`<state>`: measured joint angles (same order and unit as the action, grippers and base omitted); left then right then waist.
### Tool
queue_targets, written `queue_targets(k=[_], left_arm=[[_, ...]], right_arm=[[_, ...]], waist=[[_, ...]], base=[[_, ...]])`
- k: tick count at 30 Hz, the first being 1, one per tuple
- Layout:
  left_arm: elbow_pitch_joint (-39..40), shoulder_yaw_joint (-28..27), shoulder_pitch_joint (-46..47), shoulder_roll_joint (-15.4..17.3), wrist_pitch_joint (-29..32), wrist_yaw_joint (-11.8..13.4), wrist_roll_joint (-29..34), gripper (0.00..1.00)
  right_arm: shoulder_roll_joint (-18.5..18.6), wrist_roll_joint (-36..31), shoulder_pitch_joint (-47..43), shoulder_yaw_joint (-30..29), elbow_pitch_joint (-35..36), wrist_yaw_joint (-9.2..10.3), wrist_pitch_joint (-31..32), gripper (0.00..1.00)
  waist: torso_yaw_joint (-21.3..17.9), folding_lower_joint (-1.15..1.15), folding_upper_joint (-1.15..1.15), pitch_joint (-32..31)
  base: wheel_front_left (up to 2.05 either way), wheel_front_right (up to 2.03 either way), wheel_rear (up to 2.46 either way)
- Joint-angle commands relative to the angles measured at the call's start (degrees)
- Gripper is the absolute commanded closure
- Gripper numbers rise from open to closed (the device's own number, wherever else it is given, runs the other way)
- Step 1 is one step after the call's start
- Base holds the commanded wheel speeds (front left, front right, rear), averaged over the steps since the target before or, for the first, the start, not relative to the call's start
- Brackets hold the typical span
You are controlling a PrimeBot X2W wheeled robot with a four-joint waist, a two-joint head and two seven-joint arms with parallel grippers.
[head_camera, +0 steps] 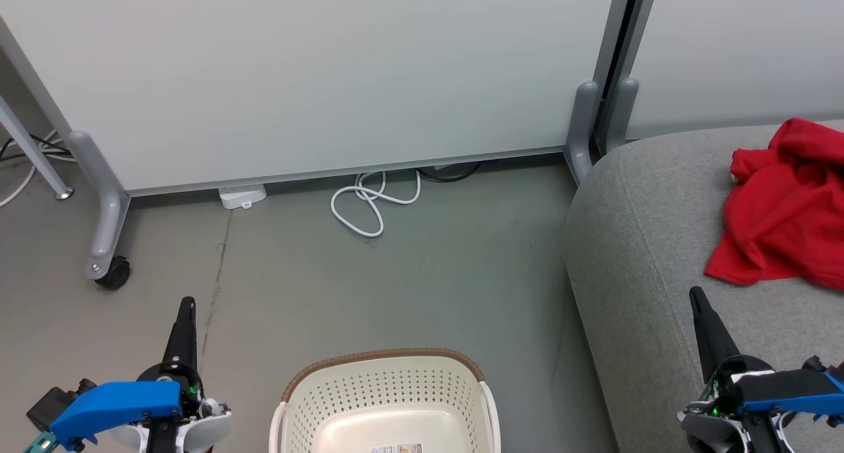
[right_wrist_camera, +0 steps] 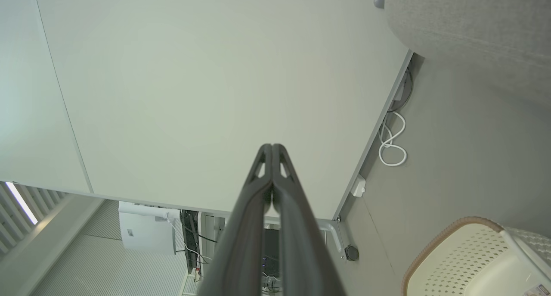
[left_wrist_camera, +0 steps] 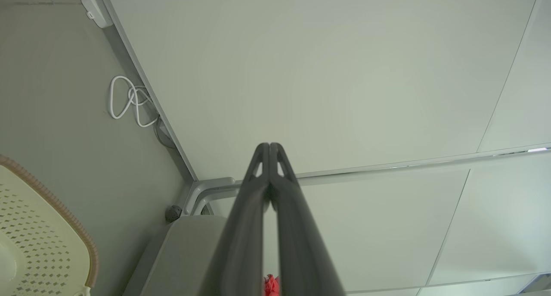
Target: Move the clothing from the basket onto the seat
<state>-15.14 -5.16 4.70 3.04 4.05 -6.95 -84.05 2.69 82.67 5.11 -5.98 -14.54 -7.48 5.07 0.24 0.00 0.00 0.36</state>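
1. A crumpled heap of bright red clothing (head_camera: 784, 209) lies on the grey upholstered seat (head_camera: 646, 255), at the far right of the head view and partly cut off by the frame edge.
2. The cream-white basket (head_camera: 382, 387) stands on the grey floor (head_camera: 395, 281) to the left of the seat and apart from it. It sits between the robot's two arms, with its brown woven-look rim, perforated wall, pale bottom and a small label in sight.
3. The left gripper (head_camera: 187, 302) hovers over the floor left of the basket. The left wrist view shows its two dark fingers pressed together at the tips, with nothing between them.
4. The right gripper (head_camera: 696, 296) hangs above the front of the seat, near the lower edge of the clothing but clear of it. Its fingers are likewise closed tip to tip on nothing.
5. Behind them stands a pale partition panel (head_camera: 330, 77) on a castor (head_camera: 115, 273), with a white cable (head_camera: 369, 206) coiled on the floor at its base.
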Motion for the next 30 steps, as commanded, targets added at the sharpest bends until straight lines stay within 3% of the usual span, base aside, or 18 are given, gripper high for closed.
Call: queue_targets(k=[1, 22, 30], left_arm=[[0.5, -0.5, 0.9, 0.0, 0.5, -0.4, -1.2, 1.00], [1.3, -1.5, 1.9, -0.2, 2.7, -0.9, -8.5, 1.00], [1.2, -1.5, 1.8, -0.2, 2.7, -0.8, -8.4, 1.00]], right_arm=[[0.3, 1.5, 1.0, -0.2, 0.4, -0.02, 0.4, 1.00], [0.3, 10.0, 1.5, -0.7, 0.6, -0.02, 1.6, 1.00], [0.3, 9.8, 1.5, -0.6, 0.6, -0.02, 1.6, 1.00]], waist=[[0.0, 0.00, 0.00, 0.0], [-0.2, 0.00, 0.00, -0.2], [-0.2, 0.00, 0.00, -0.2]], base=[[0.00, 0.00, 0.00], [0.00, 0.00, 0.00], [0.00, 0.00, 0.00]])
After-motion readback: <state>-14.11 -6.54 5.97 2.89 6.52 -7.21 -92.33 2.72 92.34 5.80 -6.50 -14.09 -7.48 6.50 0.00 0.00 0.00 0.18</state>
